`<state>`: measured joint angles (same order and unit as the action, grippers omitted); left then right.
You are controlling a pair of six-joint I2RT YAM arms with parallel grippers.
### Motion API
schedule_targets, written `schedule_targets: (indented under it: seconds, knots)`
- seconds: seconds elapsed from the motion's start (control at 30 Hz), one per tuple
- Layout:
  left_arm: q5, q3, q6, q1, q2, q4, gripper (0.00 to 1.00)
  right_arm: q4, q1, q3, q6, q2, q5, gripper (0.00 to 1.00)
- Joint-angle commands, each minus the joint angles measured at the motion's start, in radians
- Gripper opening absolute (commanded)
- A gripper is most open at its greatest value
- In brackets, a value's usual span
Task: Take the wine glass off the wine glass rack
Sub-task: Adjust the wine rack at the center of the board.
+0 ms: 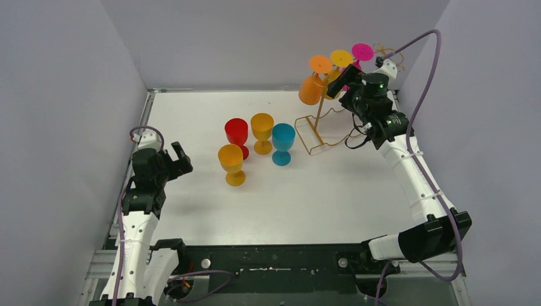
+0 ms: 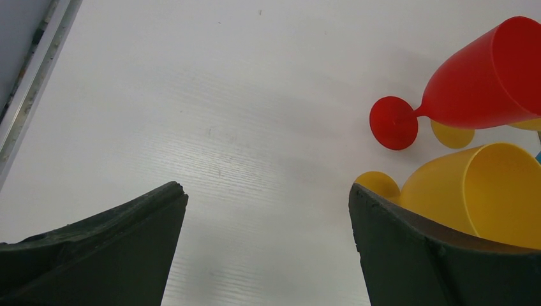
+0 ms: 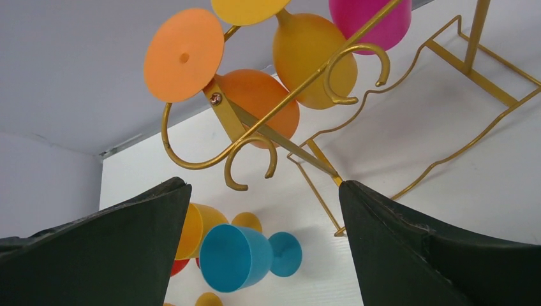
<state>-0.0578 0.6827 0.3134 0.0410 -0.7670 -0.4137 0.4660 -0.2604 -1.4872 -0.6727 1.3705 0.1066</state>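
The gold wire wine glass rack (image 1: 317, 132) stands at the back right of the table. Three wine glasses hang upside down from its top bar: orange (image 1: 312, 90), yellow (image 1: 341, 58) and magenta (image 1: 362, 51). My right gripper (image 1: 337, 81) is open and empty, raised just to the right of the orange and yellow glasses, touching none. In the right wrist view the orange glass (image 3: 261, 105), the yellow glass (image 3: 312, 57), the magenta glass (image 3: 370, 16) and the rack's hooks (image 3: 245, 159) lie beyond the open right gripper (image 3: 265, 191). My left gripper (image 1: 184, 159) is open and empty at the left.
Several glasses stand on the table's middle: red (image 1: 237, 134), yellow (image 1: 262, 127), blue (image 1: 283, 141) and yellow-orange (image 1: 231, 160). The left wrist view shows the open left gripper (image 2: 268, 191), the red glass (image 2: 485, 76) and a yellow one (image 2: 472, 191). Grey walls enclose the table.
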Motion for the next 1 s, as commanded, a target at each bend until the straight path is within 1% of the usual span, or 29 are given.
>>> schedule_targets:
  seconds: [0.0, 0.2, 0.3, 0.4, 0.5, 0.57, 0.67, 0.8, 0.97]
  knots:
    - [0.035, 0.001, -0.014, 0.002, 0.003, 0.051, 0.97, -0.087, 0.002, -0.05, -0.056, 0.037, -0.007, 0.9]
    - [0.036, 0.001, -0.016, 0.002, 0.002, 0.051, 0.97, -0.076, -0.001, -0.073, -0.059, 0.101, 0.003, 0.9]
    - [0.037, 0.001, -0.016, 0.003, 0.001, 0.052, 0.97, -0.108, -0.004, -0.048, -0.054, 0.104, 0.035, 0.9]
    - [0.038, 0.001, -0.017, 0.003, 0.001, 0.051, 0.98, -0.07, 0.0, -0.084, -0.038, 0.135, 0.043, 0.9]
    - [0.038, 0.001, -0.017, 0.003, 0.005, 0.051, 0.97, -0.087, 0.002, -0.073, -0.029, 0.14, 0.049, 0.9]
    - [0.038, 0.0, -0.017, 0.003, 0.009, 0.052, 0.97, -0.069, 0.001, -0.086, -0.023, 0.149, 0.048, 0.9]
    - [0.039, -0.001, -0.017, 0.003, 0.008, 0.052, 0.97, -0.057, 0.002, -0.08, -0.012, 0.147, 0.054, 0.9]
    - [0.042, 0.0, -0.019, 0.003, 0.008, 0.052, 0.97, -0.007, 0.008, -0.083, 0.051, 0.139, 0.083, 0.9]
    - [0.048, -0.002, -0.022, 0.003, 0.009, 0.058, 0.97, -0.004, 0.057, -0.03, 0.083, 0.085, 0.03, 0.87]
